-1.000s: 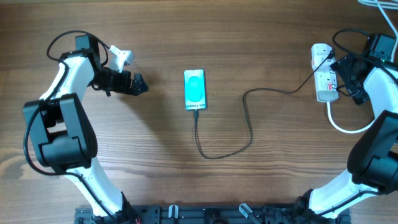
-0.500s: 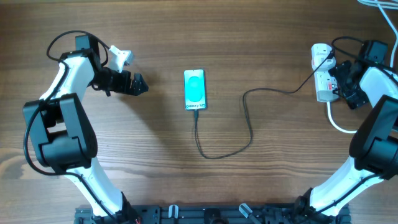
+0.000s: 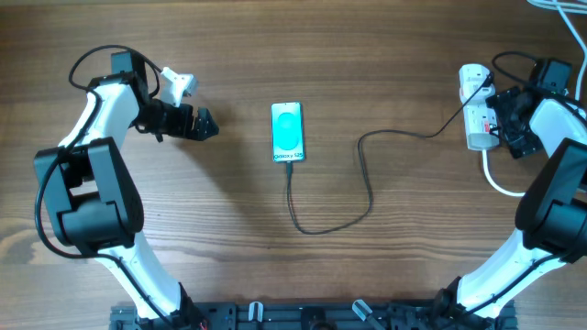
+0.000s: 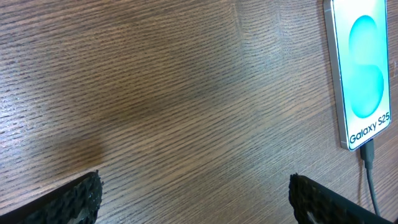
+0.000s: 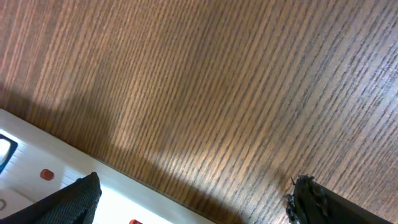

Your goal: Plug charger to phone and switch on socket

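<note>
Wood-grain counter (image 3: 229,229): charger (image 3: 367,174) looks plugged into phone (image 3: 287,131); switching the socket (image 3: 475,115) seemingly remains, right claw (image 3: 501,117) agape and empty beside it, left claw (image 3: 205,124) likewise.

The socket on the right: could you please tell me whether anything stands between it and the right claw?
Nothing visible does. The right claw hangs open right beside the socket, and in the right wrist view one fingertip overlaps its white edge.

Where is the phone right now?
Overhead view: the phone lies flat near the middle of the table, left of the socket, with the charger cable meeting its lower end.
</note>
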You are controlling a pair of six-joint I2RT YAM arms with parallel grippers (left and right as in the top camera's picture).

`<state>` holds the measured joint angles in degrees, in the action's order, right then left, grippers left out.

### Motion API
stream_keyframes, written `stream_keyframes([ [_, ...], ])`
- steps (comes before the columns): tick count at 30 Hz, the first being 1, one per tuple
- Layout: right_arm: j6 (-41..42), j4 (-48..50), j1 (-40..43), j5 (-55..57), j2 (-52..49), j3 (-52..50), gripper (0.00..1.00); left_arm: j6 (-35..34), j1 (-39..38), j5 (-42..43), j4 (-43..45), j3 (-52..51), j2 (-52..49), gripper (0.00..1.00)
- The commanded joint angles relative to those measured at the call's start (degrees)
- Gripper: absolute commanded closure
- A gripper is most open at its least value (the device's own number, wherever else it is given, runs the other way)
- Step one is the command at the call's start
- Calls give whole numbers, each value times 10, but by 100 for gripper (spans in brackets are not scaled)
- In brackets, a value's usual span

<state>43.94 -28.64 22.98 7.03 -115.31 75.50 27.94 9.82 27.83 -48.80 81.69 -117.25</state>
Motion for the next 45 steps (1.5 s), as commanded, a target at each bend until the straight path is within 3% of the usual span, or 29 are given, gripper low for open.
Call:
stream_keyframes([
  [1,10,-1,1,-23,-14,-2,0,1,2,-3,0,0,2,0],
  [45,-65,27,-9,17,-15,-2,0,1,2,-3,0,0,2,0],
])
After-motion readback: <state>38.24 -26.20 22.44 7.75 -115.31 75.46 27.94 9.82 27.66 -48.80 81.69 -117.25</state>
